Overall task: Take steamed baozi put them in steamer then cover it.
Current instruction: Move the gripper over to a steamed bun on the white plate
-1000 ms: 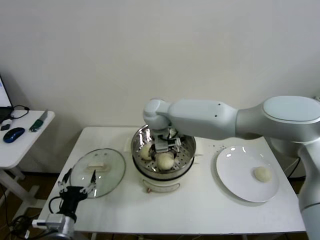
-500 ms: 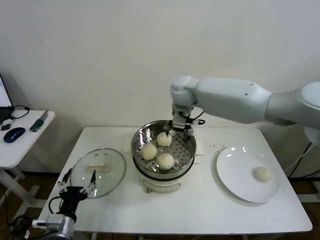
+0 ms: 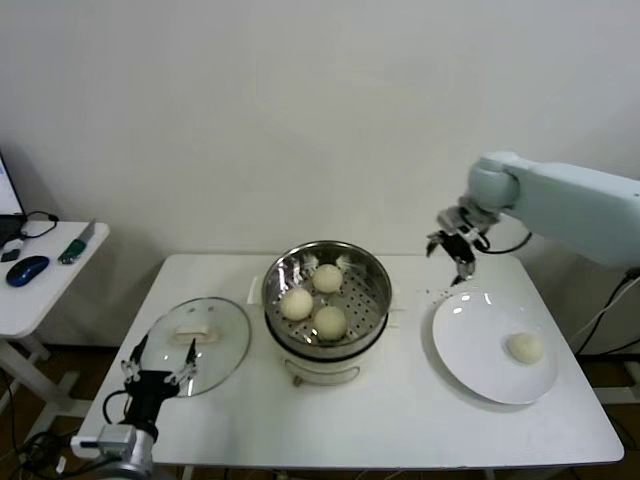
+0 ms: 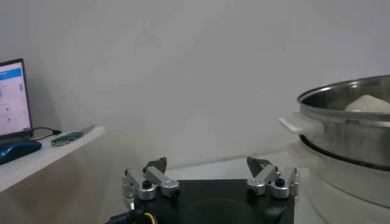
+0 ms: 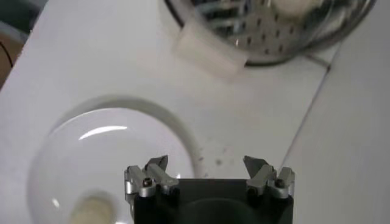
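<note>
Right gripper [image 3: 455,248] now off steamer [image 3: 372,268], jaws wide, empty, upper right above plate [image 3: 470,345]. Three baozi [image 3: 314,299] steamed-in; last baozi [image 3: 524,347] next. Left gripper [image 3: 158,375] wide open, parked lower left.

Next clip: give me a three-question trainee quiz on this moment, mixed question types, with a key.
1. How many steamed baozi lie in the steamer?
2. True or false: the glass lid is on the steamer.
3. The right gripper is: A) inside the steamer; B) open, above the table between steamer and plate; C) holding a bun.

Key:
1. Three; one more is on the plate.
2. False; it lies on the table, on the robot's left of the steamer, near the open left gripper.
3. B
</note>
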Tool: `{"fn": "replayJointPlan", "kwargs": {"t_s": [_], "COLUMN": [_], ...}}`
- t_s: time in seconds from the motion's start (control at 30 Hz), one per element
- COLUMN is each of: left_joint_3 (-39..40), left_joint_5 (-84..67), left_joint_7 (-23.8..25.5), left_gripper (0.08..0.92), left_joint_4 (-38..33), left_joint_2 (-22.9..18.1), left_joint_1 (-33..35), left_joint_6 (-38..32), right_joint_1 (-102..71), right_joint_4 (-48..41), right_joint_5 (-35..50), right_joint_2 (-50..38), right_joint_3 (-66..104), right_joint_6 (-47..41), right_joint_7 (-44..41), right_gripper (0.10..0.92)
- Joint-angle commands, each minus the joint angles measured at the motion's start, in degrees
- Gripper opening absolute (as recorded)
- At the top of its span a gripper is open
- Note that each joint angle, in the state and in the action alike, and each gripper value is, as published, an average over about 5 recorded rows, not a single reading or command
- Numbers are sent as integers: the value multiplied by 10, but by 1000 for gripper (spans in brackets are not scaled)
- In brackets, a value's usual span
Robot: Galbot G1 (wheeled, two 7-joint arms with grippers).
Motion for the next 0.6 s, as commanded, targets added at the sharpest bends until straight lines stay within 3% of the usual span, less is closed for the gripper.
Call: {"fn": "replayJointPlan", "kwargs": {"t_s": [0.03, 0.6], "left_joint_3": [-2, 2], "left_joint_5": [11, 26], "left_joint_7": [-1, -6], "left_gripper": [823, 823], "left_joint_4": [-3, -7], "left_joint_2": [-1, -8], "left_joint_1": [5, 7], "left_joint_6": [3, 10], "right_joint_1": [-169, -327], "right_joint_4": [-75, -156], "right_joint_5": [-85, -200], "right_joint_2": [-112, -104], "right_joint_3": [122, 265], "right_joint_6": [-43, 2], "right_joint_7": [-22, -24], "right_gripper": [823, 823]}}
